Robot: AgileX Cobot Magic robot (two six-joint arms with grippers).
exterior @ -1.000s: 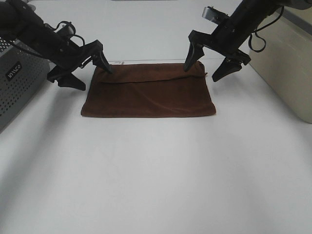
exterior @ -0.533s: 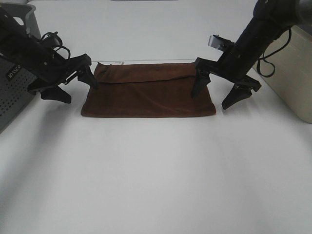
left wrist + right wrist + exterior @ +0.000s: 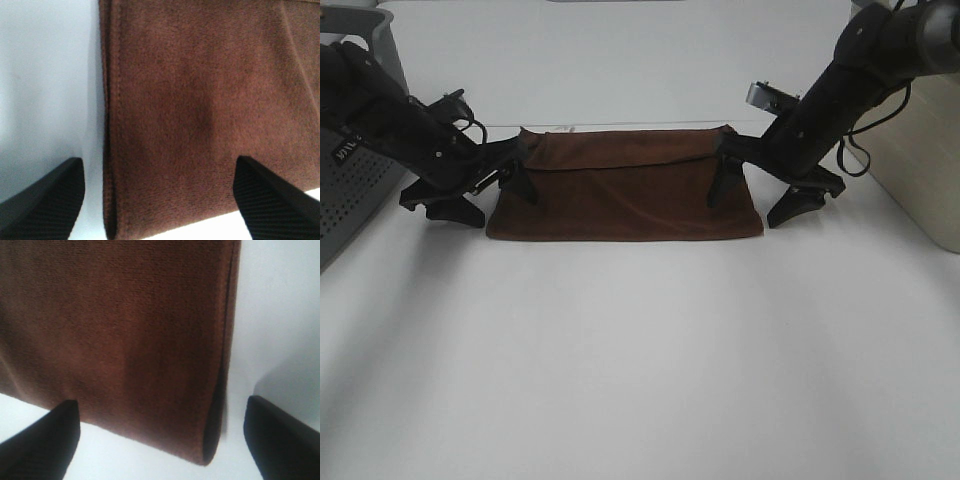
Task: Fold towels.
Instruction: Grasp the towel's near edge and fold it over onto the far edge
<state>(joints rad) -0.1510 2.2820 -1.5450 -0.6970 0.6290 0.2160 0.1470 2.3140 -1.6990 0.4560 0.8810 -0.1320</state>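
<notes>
Presently: one brown towel [image 3: 625, 185], folded at least once, flat on the white table [image 3: 640, 350] toward its far side; left gripper [image 3: 500, 205] and right gripper [image 3: 748, 210] spread wide, empty, straddling its short ends; further folding apparently outstanding.

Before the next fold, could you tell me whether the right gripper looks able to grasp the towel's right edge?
Probably yes: the right gripper straddles that towel edge, open, with nothing in between.

Bright even light, soft shadows, blurry close-ups.
</notes>
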